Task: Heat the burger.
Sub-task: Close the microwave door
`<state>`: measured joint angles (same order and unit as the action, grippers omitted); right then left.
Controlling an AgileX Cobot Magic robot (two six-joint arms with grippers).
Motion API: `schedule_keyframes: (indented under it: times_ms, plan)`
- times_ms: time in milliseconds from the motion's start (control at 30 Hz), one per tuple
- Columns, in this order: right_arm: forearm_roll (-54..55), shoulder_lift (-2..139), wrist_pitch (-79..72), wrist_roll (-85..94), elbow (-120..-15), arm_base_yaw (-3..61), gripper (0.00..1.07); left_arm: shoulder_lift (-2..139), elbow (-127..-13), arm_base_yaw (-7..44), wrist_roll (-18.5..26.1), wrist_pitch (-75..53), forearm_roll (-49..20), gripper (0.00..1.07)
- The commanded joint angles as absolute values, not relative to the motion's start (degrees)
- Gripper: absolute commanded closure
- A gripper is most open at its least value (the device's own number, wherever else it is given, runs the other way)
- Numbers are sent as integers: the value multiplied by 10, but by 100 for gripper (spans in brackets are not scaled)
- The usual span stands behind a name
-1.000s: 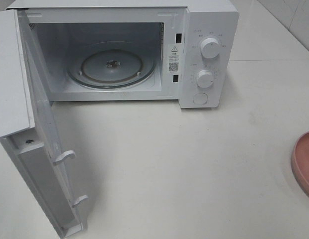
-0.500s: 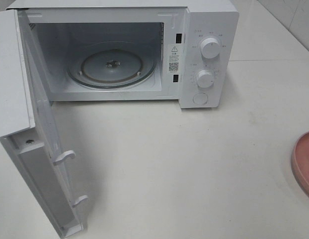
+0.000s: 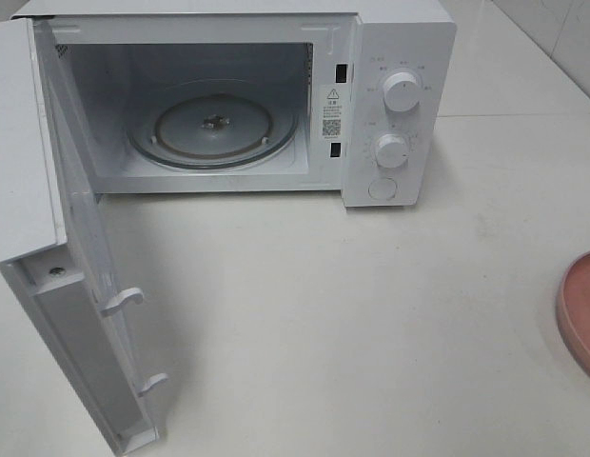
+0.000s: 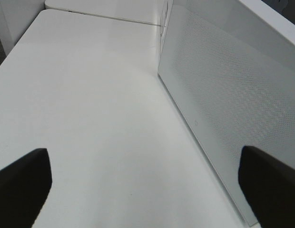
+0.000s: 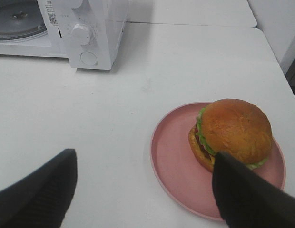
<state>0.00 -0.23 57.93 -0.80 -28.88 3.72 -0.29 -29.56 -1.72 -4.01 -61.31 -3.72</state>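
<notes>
Only the right tool has moved a little: we hold both the left tool (image 4: 138,190) and the right tool (image 5: 142,190) open, the burger (image 5: 231,133) ungrasped on its plate (image 5: 171,156), the microwave (image 3: 400,57) open.

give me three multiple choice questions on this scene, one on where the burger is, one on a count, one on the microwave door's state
1. Where is the burger?
A. on the pink plate
B. on the microwave's glass turntable
C. on the bare table

2. How many round knobs are on the microwave control panel?
A. one
B. two
C. four

3. What is the state of the microwave door?
A. shut
B. removed
C. swung open

Answers:
1 A, the right wrist view shows it on the plate.
2 B, an upper knob and a lower knob show.
3 C, the cavity is exposed.
</notes>
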Motion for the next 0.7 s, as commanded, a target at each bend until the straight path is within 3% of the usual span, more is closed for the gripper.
schedule_keyframes:
  times_ms: [33,700]
  plan:
    - [0,-18,571,-3,-286,33,31,-13,-296,-19,-38,-611,-42,7]
    - [0,-18,571,-3,-286,33,32,-13,-296,-19,-38,-611,-42,7]
